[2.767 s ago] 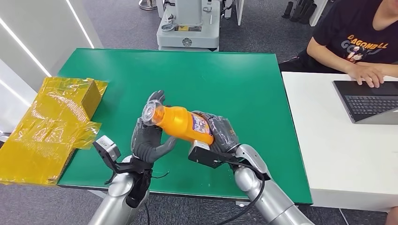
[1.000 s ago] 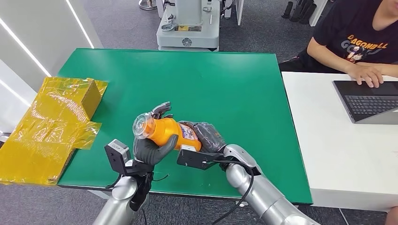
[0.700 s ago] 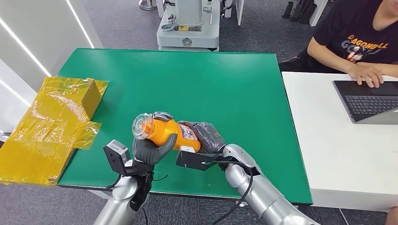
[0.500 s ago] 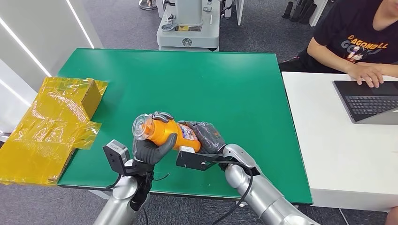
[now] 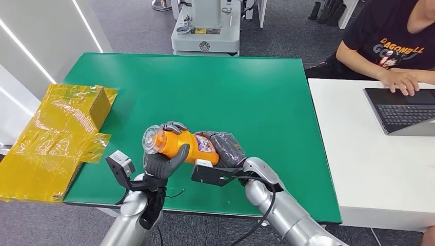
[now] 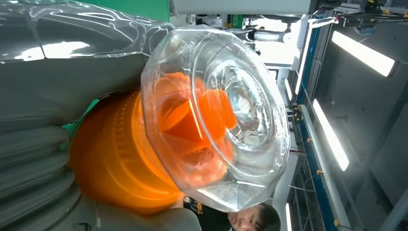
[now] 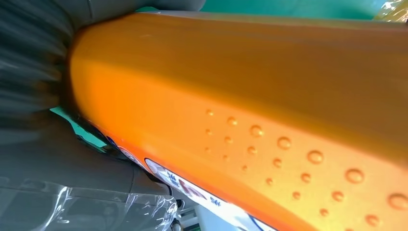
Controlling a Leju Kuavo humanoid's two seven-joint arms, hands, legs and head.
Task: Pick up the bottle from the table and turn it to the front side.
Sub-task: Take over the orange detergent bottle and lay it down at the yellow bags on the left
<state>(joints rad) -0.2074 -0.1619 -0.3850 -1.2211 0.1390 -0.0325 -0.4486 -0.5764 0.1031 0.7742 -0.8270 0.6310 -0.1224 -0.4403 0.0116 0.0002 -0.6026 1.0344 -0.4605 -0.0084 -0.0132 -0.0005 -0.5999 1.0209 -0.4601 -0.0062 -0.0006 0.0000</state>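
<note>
An orange bottle point(image 5: 183, 144) with a clear cap point(image 5: 152, 140) lies on its side, held above the green table point(image 5: 220, 87) near its front edge. My left hand point(image 5: 163, 162) wraps its neck just behind the cap, thumb over the orange shoulder. My right hand point(image 5: 229, 149) grips the bottle's base end, where the printed label point(image 5: 205, 146) faces up. In the left wrist view the clear cap point(image 6: 216, 130) points at the camera, with the orange bottle point(image 6: 115, 163) behind it. In the right wrist view the dimpled orange bottle point(image 7: 250, 101) spans the picture, a strip of the label point(image 7: 192, 190) along one edge.
A yellow crumpled wrapping with a cardboard box point(image 5: 56, 130) lies at the table's left edge. A person point(image 5: 392, 46) sits at a white desk point(image 5: 369, 154) on the right, typing on a laptop point(image 5: 402, 110). A grey machine base point(image 5: 205, 31) stands beyond the table.
Both hands have brought the bottle lower and nearer to me. My left hand went from an open palm under the neck to fingers closed around it.
</note>
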